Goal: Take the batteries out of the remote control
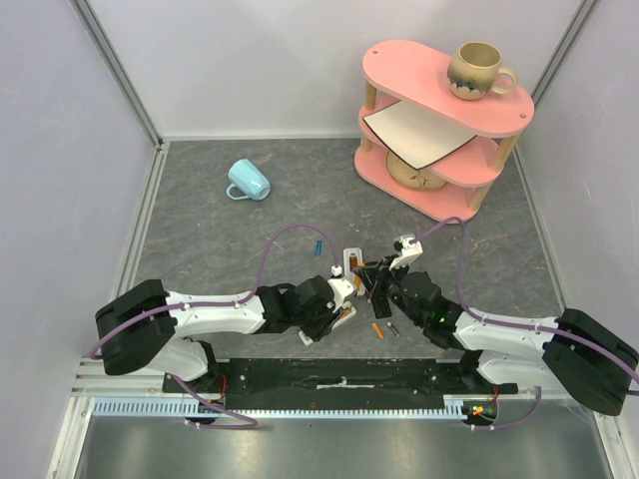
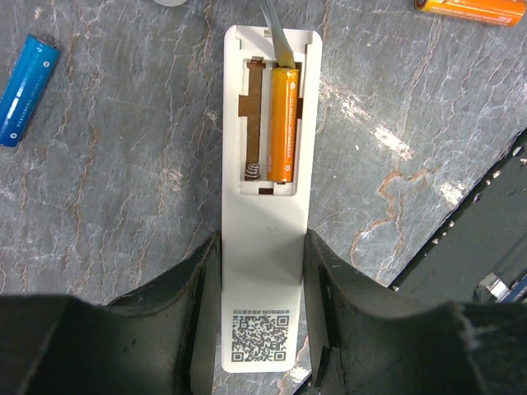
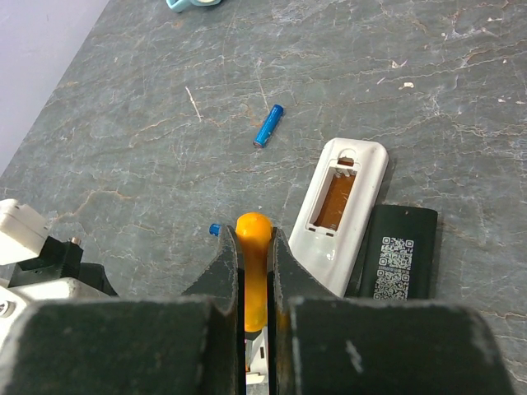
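Left wrist, remote: the white remote [image 2: 265, 271] lies back-up on the grey counter [image 2: 123, 206] with its cover off. Its lower body is gripped between the fingers of the left claw [image 2: 263, 329] (jaws at a middling spread, set by the remote's width).
Left wrist, bay: one orange battery [image 2: 282, 123] sits in the right-hand slot. The left slot is bare, with its spring showing. A thin tool tip [image 2: 278, 41] meets the battery's far end.
Left wrist, loose cells: a blue battery [image 2: 26, 89] lies off to the left and a loose orange battery [image 2: 469, 8] at the far right, both apart from the remote.
Right wrist, claw: the right claw [image 3: 254, 280] is pinched tight on an orange screwdriver handle [image 3: 254, 239] (its shaft is hidden here).
Right wrist, beyond: a second white remote [image 3: 342, 206], its bay open and seemingly empty, lies against a black remote [image 3: 399, 251].
Top view: both claws meet mid-counter, and a dark battery [image 1: 392, 327] lies just nearside of them.
Handling, battery: probably light, rigid and smooth (so slippery and apt to roll once free), and likely wedged by its contacts.
Handling, hold: lever up an exposed end first, then pinch across the barrel's middle.
Handling, remote: a light plastic shell that would likely skid unless pinned.
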`<state>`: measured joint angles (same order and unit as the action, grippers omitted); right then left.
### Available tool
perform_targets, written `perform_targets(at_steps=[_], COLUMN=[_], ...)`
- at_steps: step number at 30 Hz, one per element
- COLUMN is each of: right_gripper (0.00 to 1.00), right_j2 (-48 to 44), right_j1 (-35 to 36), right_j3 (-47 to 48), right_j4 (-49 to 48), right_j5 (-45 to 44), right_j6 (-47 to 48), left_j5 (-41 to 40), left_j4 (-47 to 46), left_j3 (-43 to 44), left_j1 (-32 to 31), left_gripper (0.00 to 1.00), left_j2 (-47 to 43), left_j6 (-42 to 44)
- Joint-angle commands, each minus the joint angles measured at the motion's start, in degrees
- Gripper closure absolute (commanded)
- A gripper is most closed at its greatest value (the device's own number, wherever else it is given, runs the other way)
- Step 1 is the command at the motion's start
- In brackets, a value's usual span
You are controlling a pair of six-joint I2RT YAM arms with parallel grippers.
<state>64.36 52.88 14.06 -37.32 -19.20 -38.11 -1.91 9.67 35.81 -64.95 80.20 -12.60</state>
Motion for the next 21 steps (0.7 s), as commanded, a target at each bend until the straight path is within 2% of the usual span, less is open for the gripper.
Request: perform_targets(at_steps=[1,7,12,21], right_gripper=[1.00,1.00,1.00,1.00], right_j2=[-0.02,-0.46,1.47,4.81], right_j1=[0.11,0.20,0.29,0.29], right_j3=[1.32,0.79,0.00,-3.17], right_j4=[-0.21,1.46,-0.91,-13.03], right_j5=[-0.84,-0.67,1.62,7.67], right_j6=[1.19,3.04,1.99,-6.79], left_j5=[-0.28,-0.37,-0.55,-0.64], left_j4=[-2.82,-2.90,-2.99,-2.90], left_j3=[0.66,0.49,0.49,0.57], left_j1=[-0.09,-0.09,-0.09,-0.09], left_gripper=[0.98,0.98,0.98,0.98], left_j2=[-0.40,-0.49,-0.58,-0.40], left_j6=[-0.41,-0.41,-0.41,-0.58])
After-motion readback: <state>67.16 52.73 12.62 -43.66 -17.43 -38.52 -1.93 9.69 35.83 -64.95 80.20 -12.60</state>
